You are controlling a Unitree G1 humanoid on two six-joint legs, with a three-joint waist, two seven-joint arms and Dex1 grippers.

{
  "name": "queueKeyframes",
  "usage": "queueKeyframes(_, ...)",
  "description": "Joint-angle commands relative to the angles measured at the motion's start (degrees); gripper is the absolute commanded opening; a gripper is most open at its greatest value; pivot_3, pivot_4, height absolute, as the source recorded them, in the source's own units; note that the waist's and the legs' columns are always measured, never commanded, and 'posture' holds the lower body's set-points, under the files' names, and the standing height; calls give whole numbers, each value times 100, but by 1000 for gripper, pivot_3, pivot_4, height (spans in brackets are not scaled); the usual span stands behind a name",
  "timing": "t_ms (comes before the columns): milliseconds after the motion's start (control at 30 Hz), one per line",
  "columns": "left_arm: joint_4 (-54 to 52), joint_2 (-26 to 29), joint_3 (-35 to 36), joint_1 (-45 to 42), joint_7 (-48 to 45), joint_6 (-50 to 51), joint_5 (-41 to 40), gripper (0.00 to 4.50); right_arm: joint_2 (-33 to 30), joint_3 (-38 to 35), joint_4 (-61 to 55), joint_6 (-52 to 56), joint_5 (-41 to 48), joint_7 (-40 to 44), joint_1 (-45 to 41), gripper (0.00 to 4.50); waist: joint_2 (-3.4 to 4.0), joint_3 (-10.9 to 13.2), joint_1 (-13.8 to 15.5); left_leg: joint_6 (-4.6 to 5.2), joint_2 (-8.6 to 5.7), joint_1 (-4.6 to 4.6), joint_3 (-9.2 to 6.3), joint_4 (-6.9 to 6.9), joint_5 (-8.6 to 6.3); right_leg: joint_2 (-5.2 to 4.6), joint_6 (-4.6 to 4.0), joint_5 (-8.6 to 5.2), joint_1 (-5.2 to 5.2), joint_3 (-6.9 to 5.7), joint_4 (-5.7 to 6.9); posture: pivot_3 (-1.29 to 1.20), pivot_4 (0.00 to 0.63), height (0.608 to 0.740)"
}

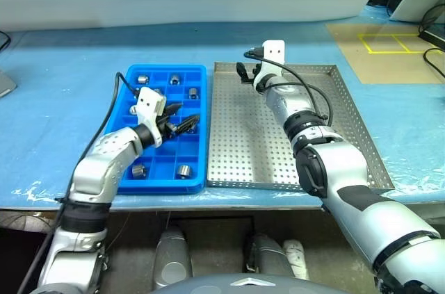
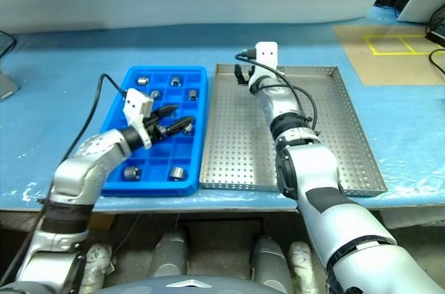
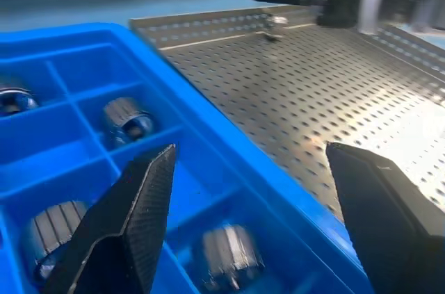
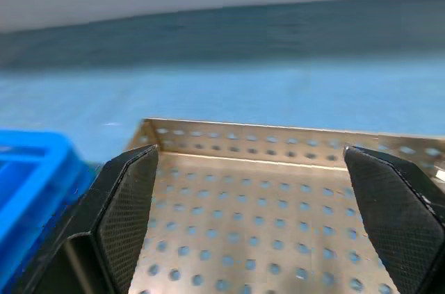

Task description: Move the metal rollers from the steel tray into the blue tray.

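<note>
Nearest, the left gripper (image 2: pixel 174 126) hovers part open and empty over the blue tray (image 2: pixel 117 180), where several metal rollers (image 2: pixel 176 172) sit in separate compartments. Farther off, the right gripper (image 1: pixel 243 71) spreads wide, holding nothing, at the far left corner of the steel tray (image 1: pixel 361 147).

Materials and finish: metal parts, plastic tray, film-covered bench.

Steel tray (image 1: pixel 361 141): dull silver perforated sheet metal with soft glare. Blue tray (image 1: pixel 198 71): glossy moulded plastic. Metal rollers (image 3: pixel 226 256): shiny, ribbed sides. Fingers (image 3: pixel 128 221): matt black, fine cross-hatched texture. Table (image 1: pixel 62 78): blue covering, slightly wrinkled, sheen at front edge.
</note>
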Motion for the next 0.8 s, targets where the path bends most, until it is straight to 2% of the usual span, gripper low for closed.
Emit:
queueKeyframes(33, 158, -334, 1, -230, 376, -266, 219, 3664, -47, -157, 89, -141, -38, -231, -205, 4467, 0, 0, 4, 1, -1, -2, 0, 1, -1, -1, 0, 0, 0, -2, 0, 149, 150, 740)
queueKeyframes(233, 58, -728, 61, -192, 605, -288, 234, 3664, -112, -304, 228, -143, -96, -521, -197, 4467, 0, 0, 7, 3, 0, -14, -2, 1, -1, -1, 1, 1, -12, -11, 1, 164, 150, 740)
queueKeyframes(500, -135, -687, 514, -158, 750, -15, -61, 3664, -37, -415, 213, -205, -101, -496, -184, 4467, 0, 0, 11, 4, 1, -15, -2, 4, -2, -1, 0, 1, -15, -21, 3, 172, 150, 740)
queueKeyframes(800, -884, -739, 545, 301, 817, 360, -368, 3664, -71, -400, 142, -230, -148, -339, -8, 4467, 0, 0, 22, 9, 0, -22, -2, 6, -5, -4, 0, 1, -17, -24, 1, 198, 150, 740)
